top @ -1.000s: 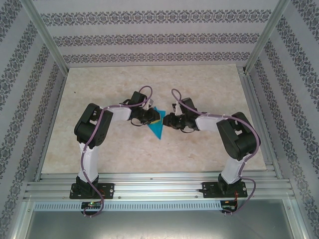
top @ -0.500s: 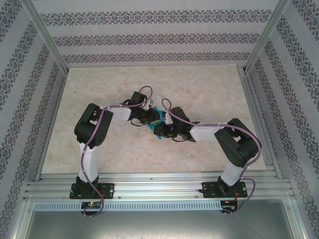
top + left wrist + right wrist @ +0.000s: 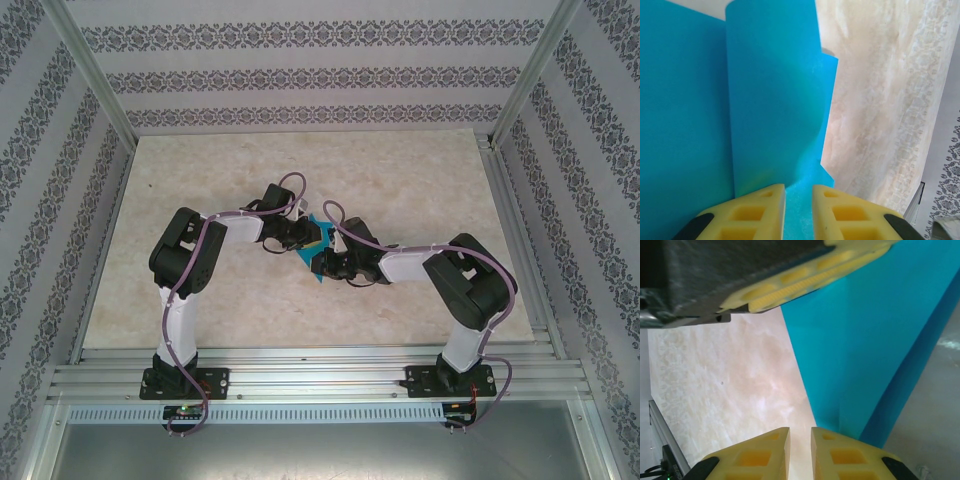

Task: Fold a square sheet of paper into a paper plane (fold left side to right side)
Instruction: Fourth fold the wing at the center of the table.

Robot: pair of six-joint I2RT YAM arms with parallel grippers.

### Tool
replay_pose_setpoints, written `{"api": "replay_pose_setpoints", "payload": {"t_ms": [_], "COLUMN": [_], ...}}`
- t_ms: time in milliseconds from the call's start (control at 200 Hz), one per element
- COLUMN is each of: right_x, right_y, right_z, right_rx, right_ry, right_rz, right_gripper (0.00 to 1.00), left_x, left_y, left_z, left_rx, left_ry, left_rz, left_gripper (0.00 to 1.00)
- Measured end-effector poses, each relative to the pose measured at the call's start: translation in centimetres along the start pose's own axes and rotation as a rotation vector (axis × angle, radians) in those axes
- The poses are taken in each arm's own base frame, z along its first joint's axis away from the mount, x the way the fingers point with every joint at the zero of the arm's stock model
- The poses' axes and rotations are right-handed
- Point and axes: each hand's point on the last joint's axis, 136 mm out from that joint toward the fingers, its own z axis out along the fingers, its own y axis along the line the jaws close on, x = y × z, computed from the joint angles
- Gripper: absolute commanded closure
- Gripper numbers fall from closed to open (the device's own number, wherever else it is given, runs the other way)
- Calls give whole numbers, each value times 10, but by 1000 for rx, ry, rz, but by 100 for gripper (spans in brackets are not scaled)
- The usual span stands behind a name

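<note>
Pinching the thin teal-blue paper sheet (image 3: 775, 100), already narrowed to a pointed triangle, the left jaws (image 3: 798, 192) hold it between them. Right jaws (image 3: 800, 437) nearly pressed together, paper just beside; grip unclear. Wing folds remain.

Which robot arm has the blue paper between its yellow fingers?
The left arm's fingers have the blue paper running into their narrow gap. The right arm's fingers show only bare table between them, the paper beside them.

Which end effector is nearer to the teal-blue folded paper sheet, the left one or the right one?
Left. The left end effector is closed on the teal-blue folded paper sheet; the right end effector is beside its edge, holding nothing.
</note>
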Motion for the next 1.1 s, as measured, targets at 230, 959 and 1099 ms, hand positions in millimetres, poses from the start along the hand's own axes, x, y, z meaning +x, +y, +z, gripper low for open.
{"api": "replay_pose_setpoints", "payload": {"t_ms": [230,959,1099], "right_x": [-2,1,3], "right_y": [-2,-12,-12], "right_z": [-1,5,5], "right_rx": [3,25,24], "right_ry": [-4,12,10], "right_rz": [4,15,12], "right_gripper": [81,81,81], "left_x": [0,0,0], "left_y": [0,0,1], "left_z": [0,0,1], "left_rx": [0,0,-1], "left_ry": [0,1,1], "left_rz": [0,0,-1], "left_gripper": [77,77,77]}}
